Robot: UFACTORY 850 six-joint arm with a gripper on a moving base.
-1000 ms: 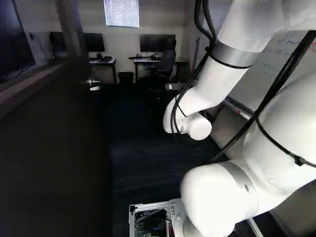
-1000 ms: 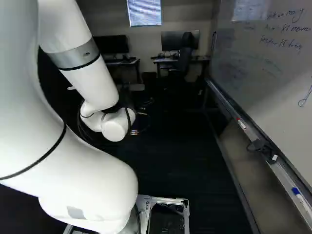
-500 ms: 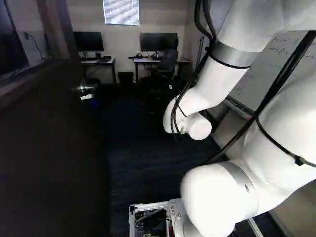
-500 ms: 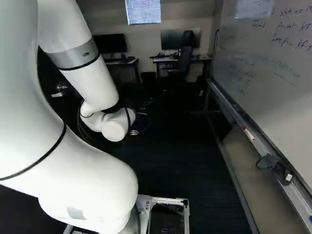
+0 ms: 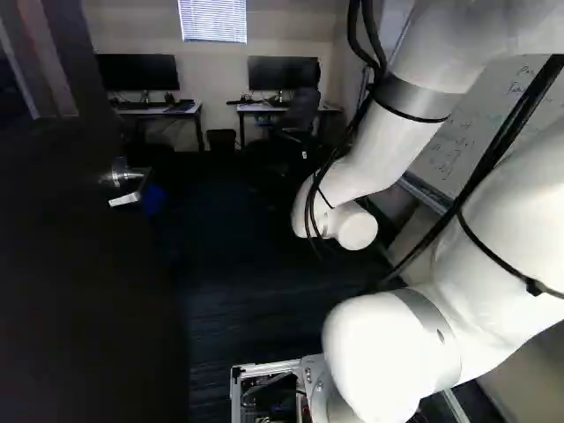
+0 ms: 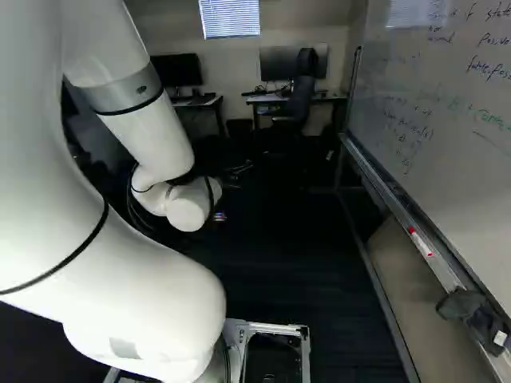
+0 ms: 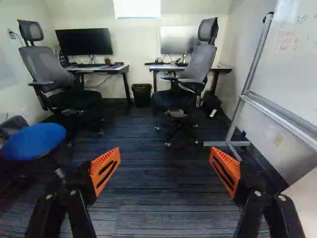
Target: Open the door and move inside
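Note:
The dark door [image 5: 79,291] fills the left side of the left base view, standing open with a passage beside it. Its metal handle [image 5: 126,187] shows near the door's free edge, well to the left of my arm's wrist. Both base views hide my gripper behind the white wrist. In the wrist view the gripper [image 7: 165,166] has its orange-padded fingers wide apart, with only carpet between and ahead of them. Neither the door nor its handle appears in that view.
A whiteboard [image 6: 447,136] with a tray lines the right side. Ahead stand two desks with monitors, office chairs [image 7: 190,69] and a bin [image 7: 142,94]. A blue round seat [image 7: 34,141] is beyond the left finger. Dark carpet [image 7: 158,188] runs between.
The base has moved forward: the door handle and the whiteboard tray's items look nearer and have slid outward. My arm keeps its pose over its lowest joint.

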